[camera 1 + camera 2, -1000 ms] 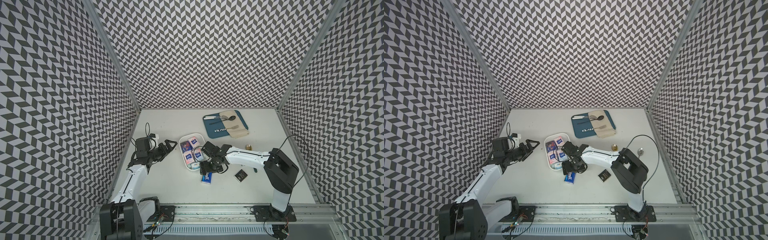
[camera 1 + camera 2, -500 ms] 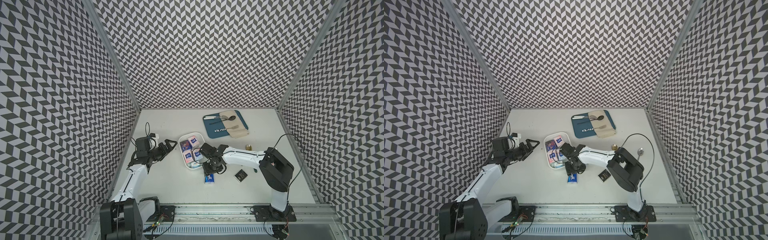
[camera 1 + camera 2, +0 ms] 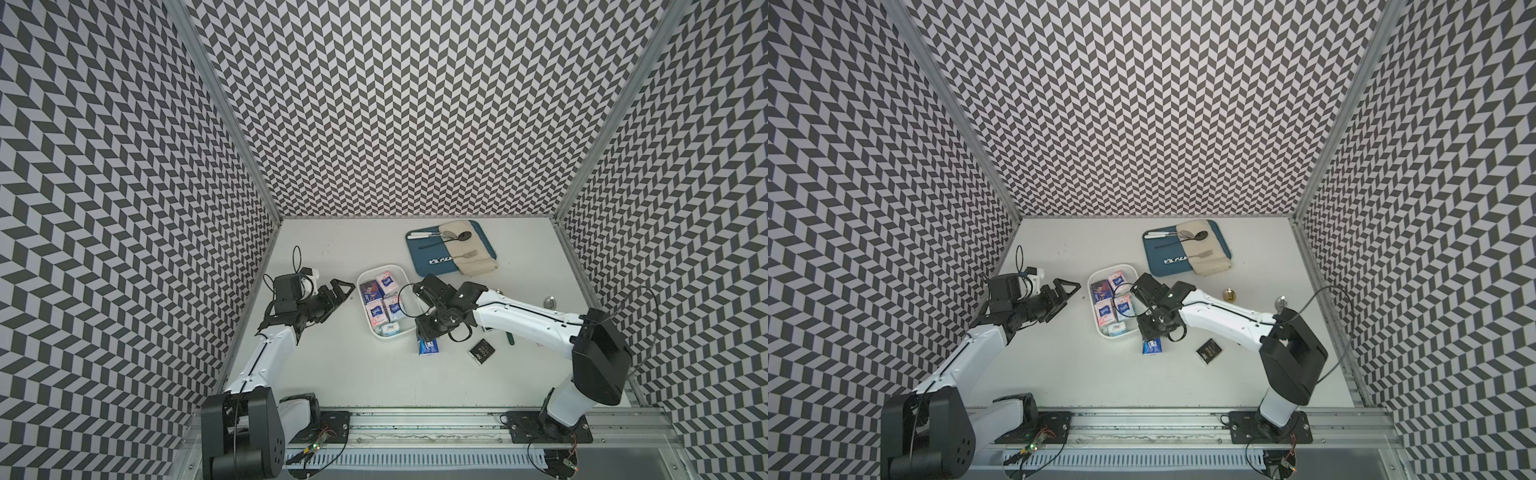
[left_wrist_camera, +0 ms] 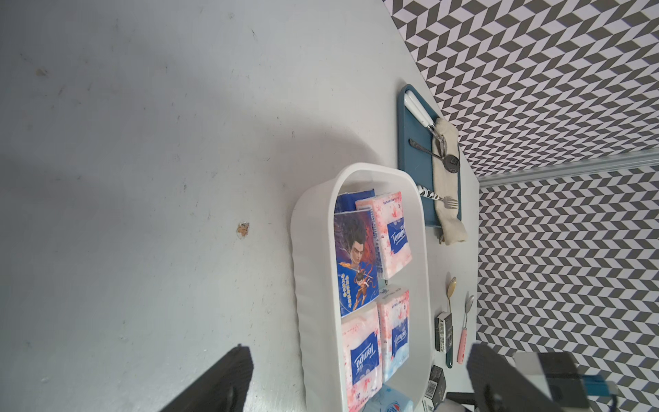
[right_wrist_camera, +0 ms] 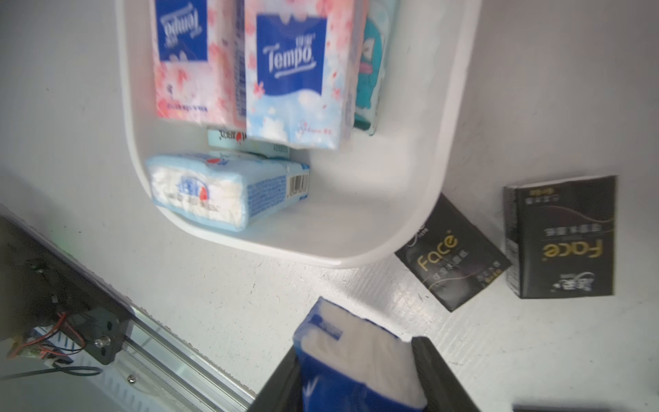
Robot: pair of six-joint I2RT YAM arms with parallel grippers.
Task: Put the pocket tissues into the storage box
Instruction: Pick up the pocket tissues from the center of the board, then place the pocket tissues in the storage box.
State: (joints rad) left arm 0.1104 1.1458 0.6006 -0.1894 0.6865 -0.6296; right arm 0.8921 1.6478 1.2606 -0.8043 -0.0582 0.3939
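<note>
Your right claw [image 5: 360, 372] is clamped on a blue packet [image 5: 356, 356]. Its two black fingers [image 5: 442, 378] press the packet's opposite sides, and the packet's white end pokes out past the fingertips. That packet is outside the box [image 5: 356, 214], just beside the box's corner nearest the rail [image 3: 415, 419] on the right arm's side. In both top views it shows directly under the claw. You cannot tell from these views whether it rests on the table [image 3: 374, 374] or is lifted off it.

Your left claw [image 3: 343, 289] is spread wide with nothing between its fingers. It hangs over bare table near the box's long wall on the left arm's side, pointing towards the box and not touching it.

Inside the box lie pink-white packets [image 4: 392, 235], a dark blue picture packet [image 4: 356, 264], a pale blue packet [image 5: 221, 189] at the end nearest the right claw, and a teal packet [image 5: 371, 71] against the wall. Two black packets [image 5: 561, 239] lie flat on the table outside, one with a corner at the box's rim and the other just beside it. The tray [image 3: 419, 262] sits apart, beyond the box.
</note>
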